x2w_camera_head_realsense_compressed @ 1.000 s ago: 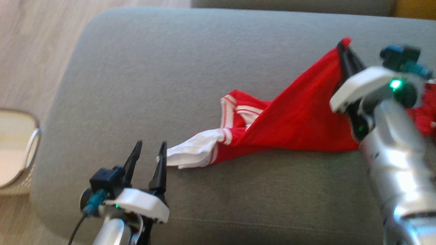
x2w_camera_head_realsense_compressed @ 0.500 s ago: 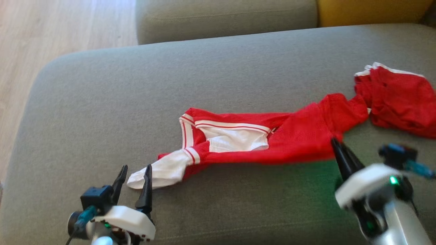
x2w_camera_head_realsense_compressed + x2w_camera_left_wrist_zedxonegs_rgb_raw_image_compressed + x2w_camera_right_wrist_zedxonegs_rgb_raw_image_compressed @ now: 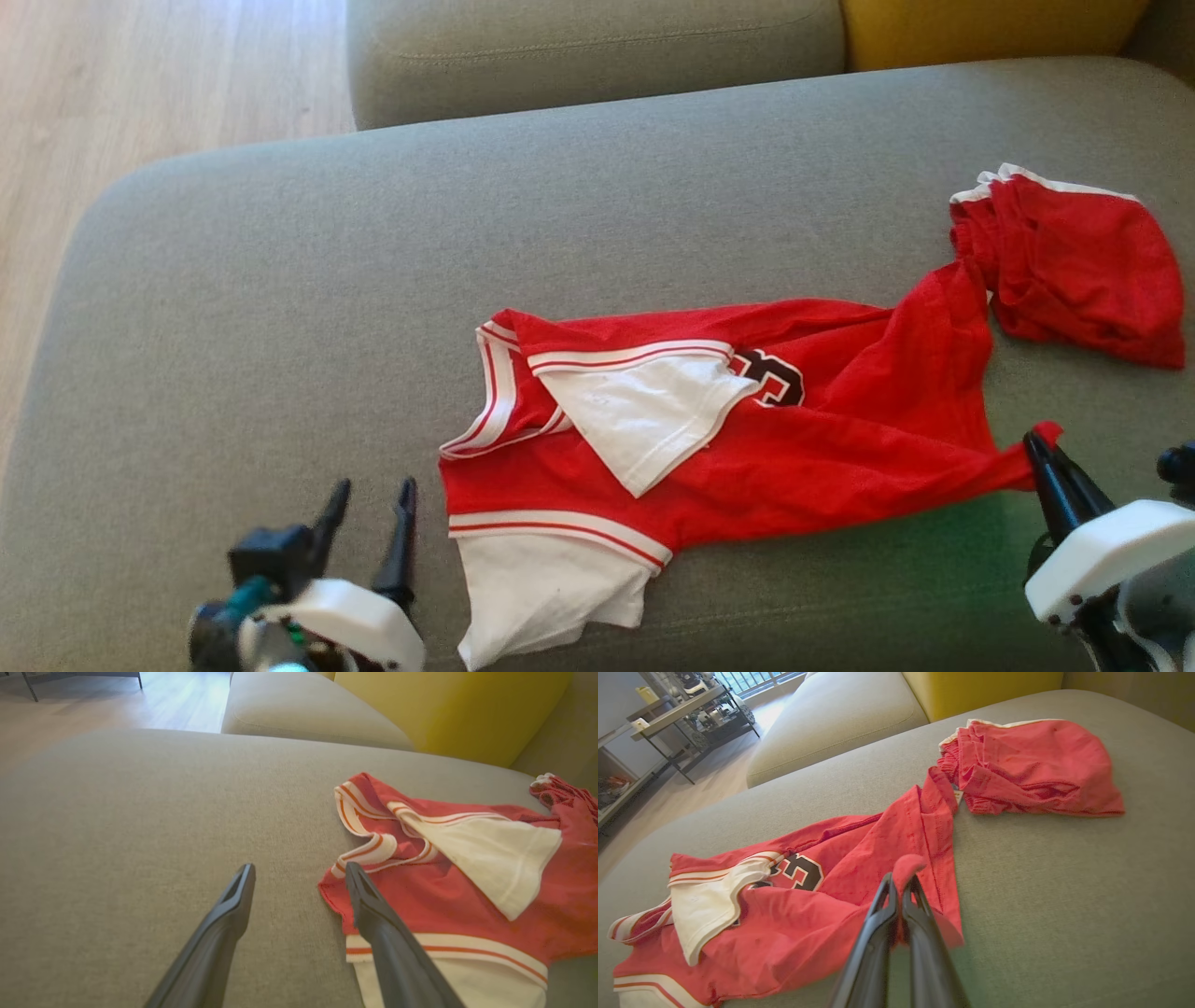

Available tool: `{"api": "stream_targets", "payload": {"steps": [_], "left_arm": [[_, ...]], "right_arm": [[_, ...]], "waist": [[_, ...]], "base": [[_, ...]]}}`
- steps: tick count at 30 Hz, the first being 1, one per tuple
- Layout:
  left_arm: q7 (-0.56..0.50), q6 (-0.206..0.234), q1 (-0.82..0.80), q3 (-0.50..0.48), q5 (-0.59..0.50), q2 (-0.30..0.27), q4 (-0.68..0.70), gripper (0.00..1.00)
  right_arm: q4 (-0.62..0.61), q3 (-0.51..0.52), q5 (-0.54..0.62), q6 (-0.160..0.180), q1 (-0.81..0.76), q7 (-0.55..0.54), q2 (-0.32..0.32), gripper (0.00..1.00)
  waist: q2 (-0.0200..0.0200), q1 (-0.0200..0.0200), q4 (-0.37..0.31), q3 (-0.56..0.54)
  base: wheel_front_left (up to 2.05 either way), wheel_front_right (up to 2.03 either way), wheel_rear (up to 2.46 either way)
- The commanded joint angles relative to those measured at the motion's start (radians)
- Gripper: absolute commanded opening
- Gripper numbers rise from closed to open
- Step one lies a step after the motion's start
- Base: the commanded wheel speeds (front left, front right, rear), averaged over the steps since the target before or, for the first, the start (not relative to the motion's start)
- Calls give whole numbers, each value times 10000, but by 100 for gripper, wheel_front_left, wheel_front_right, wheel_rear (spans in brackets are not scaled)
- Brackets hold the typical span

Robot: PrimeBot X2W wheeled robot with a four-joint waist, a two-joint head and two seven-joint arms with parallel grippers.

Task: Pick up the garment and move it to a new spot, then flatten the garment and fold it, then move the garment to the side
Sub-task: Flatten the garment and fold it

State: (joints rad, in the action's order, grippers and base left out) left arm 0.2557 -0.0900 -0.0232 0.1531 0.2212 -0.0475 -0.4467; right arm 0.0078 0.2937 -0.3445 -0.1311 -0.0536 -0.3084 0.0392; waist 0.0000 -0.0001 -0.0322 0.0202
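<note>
The garment (image 3: 747, 448) is a red jersey with white sleeves and a dark number, spread crumpled across the grey sofa seat (image 3: 280, 327). My right gripper (image 3: 1034, 446) at the lower right is shut on the garment's right corner, a red tip poking past the fingertips (image 3: 901, 884). The jersey (image 3: 808, 896) trails left from that grip. My left gripper (image 3: 373, 490) stands open at the lower left, just left of the garment's white sleeve. In the left wrist view its fingers (image 3: 299, 877) frame bare cushion, the right finger beside the garment's (image 3: 467, 882) red edge.
A second red garment (image 3: 1074, 261) lies bunched at the seat's far right, also seen as red shorts (image 3: 1031, 765). A grey cushion (image 3: 597, 47) and a yellow cushion (image 3: 980, 28) sit behind. Wooden floor (image 3: 140, 84) lies to the left, with a shelf (image 3: 668, 718) beyond.
The right gripper pulled the garment's corner down toward the seat's near right, spreading the jersey out flatter. The head camera shifted. The left gripper stayed open beside the sleeve.
</note>
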Motion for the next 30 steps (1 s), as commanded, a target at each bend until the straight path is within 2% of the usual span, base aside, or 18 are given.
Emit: {"api": "stream_targets", "payload": {"steps": [1, 6, 12, 13, 18, 30], "left_arm": [[59, -118, -390, -98, 27, -45, 49, 100], [-295, -371, -436, 950, 482, -108, -471, 100], [-1150, -402, -313, 2776, 1552, -900, -132, 100], [-1150, -402, -313, 2776, 1552, -900, -132, 100], [-1813, -404, -258, 3743, 2277, -1784, 292, 100], [-2792, -405, -288, 5343, 3510, -2960, 1317, 100]], "right_arm": [[-373, -275, -130, 4, 143, 13, 116, 0], [-187, -378, -281, 4, 221, 207, 113, 0], [39, -440, -217, 4, 440, 439, 112, 0], [39, -440, -217, 4, 440, 439, 112, 0], [264, -508, -260, 4, 577, 604, 111, 0], [655, -561, -271, 4, 740, 824, 111, 0]], "waist": [[0, 1, 60, 35], [0, 1, 238, 184], [0, 1, 381, 386], [0, 1, 381, 386], [0, 1, 420, 485], [0, 1, 428, 544]], "base": [[0, 0, 0], [0, 0, 0], [0, 0, 0], [0, 0, 0], [0, 0, 0], [0, 0, 0]]}}
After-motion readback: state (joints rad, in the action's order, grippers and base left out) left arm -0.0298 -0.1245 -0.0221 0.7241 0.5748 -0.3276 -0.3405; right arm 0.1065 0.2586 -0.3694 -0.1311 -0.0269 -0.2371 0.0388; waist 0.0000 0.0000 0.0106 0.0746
